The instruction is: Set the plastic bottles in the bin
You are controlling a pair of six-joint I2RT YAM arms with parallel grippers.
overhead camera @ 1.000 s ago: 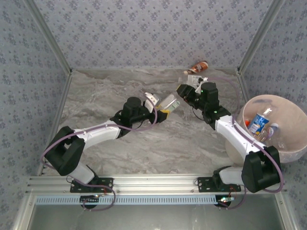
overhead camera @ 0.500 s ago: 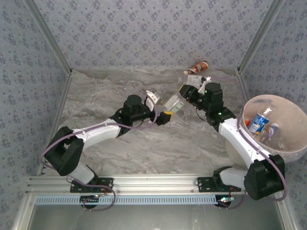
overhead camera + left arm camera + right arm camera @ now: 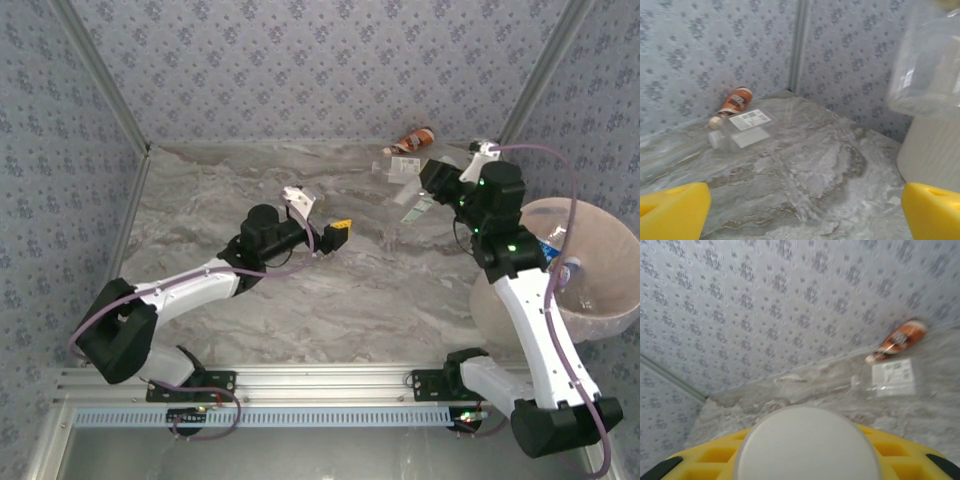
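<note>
From above, my right gripper (image 3: 432, 190) has its jaws clamped on a clear plastic bottle (image 3: 416, 207), near the round pinkish-beige bin (image 3: 497, 308) but not over it; I'd carry it past the rim before releasing. In the left wrist view, the left gripper (image 3: 805, 210) has its jaws wide apart and empty. In the right wrist view, the bottle's white end sits centred, so the hold looks secure.

The worktop (image 3: 250, 180) lies open along its left edge and near middle. The left arm (image 3: 200, 285) slants across the centre. By the far-right corner lie a brown bottle (image 3: 417, 138) and a clear bottle (image 3: 404, 168); the bin (image 3: 497, 312) blocks the right edge, the right arm (image 3: 525, 300) beside it, a held bottle (image 3: 418, 205) jutting from its jaws.
</note>
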